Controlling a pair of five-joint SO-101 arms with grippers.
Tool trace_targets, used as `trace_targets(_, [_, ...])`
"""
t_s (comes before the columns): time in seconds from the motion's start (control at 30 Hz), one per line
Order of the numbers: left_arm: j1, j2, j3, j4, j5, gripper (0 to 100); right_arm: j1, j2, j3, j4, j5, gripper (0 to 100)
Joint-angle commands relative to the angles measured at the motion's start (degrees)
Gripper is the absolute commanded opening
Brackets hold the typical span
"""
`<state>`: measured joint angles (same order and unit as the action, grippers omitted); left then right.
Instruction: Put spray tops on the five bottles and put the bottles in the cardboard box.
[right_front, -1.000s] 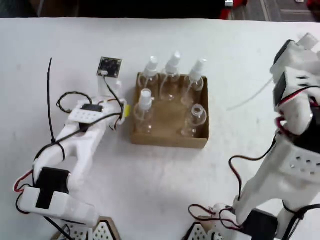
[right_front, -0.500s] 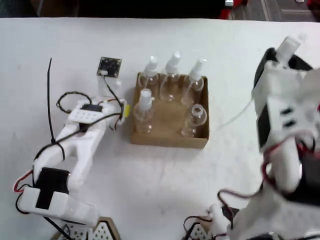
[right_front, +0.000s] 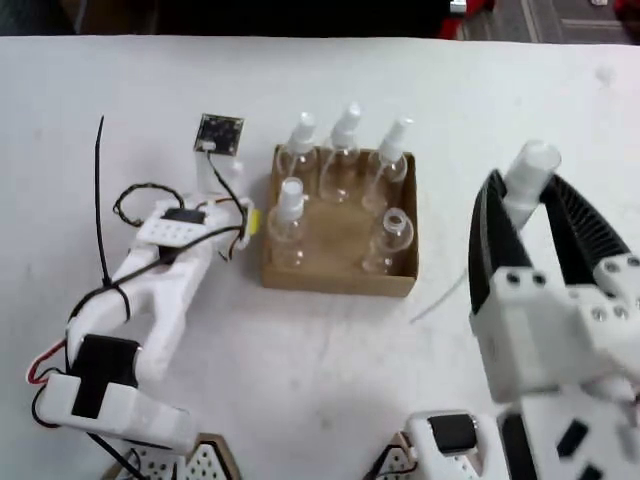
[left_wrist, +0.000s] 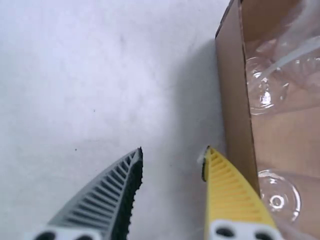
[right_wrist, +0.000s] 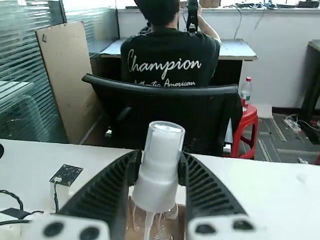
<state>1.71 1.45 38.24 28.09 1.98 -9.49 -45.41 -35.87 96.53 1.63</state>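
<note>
The cardboard box (right_front: 338, 280) sits mid-table with five clear bottles in it. Three along the far side (right_front: 341, 160) and one at the near left (right_front: 287, 222) wear white spray tops. The near-right bottle (right_front: 388, 238) has a bare neck. My right gripper (right_front: 522, 186) is raised to the right of the box, shut on a white spray top (right_front: 530, 166) whose thin tube (right_front: 440, 300) trails down; the same spray top (right_wrist: 160, 165) stands upright between black fingers (right_wrist: 105, 195). My left gripper (left_wrist: 172, 160) is open and low over the table, its yellow finger (left_wrist: 226, 192) beside the box's left wall (left_wrist: 233, 100).
A small circuit board (right_front: 219, 133) on a white stand sits left of the box, with black wires (right_front: 140, 195) and a cable tie (right_front: 100, 200) near the left arm. Bare white table (right_front: 480, 100) lies to the far right and in front of the box.
The right arm has swung from the table's far right edge toward the middle and risen toward the camera, carrying the spray top. The left arm and the bottles have stayed put.
</note>
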Motion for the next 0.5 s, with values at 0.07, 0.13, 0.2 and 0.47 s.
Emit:
trace_targets(0.07, [0.5,-0.3,-3.5,-1.4,-0.5,19,-5.2,-1.2,3.3,1.2,6.5,1.6])
trace_targets(0.13, [0.5,-0.3,-3.4,-1.4,-0.5,19,-5.7,-1.2,7.1,1.2,8.0,1.6])
trace_targets(0.2, [0.5,-0.3,-3.4,-1.4,-0.5,19,-5.6,-1.2,11.2,0.5,9.5,1.6])
trace_targets(0.47, [0.5,-0.3,-3.5,-1.4,-0.5,19,-5.7,-7.3,21.7,-6.2,11.3,1.6])
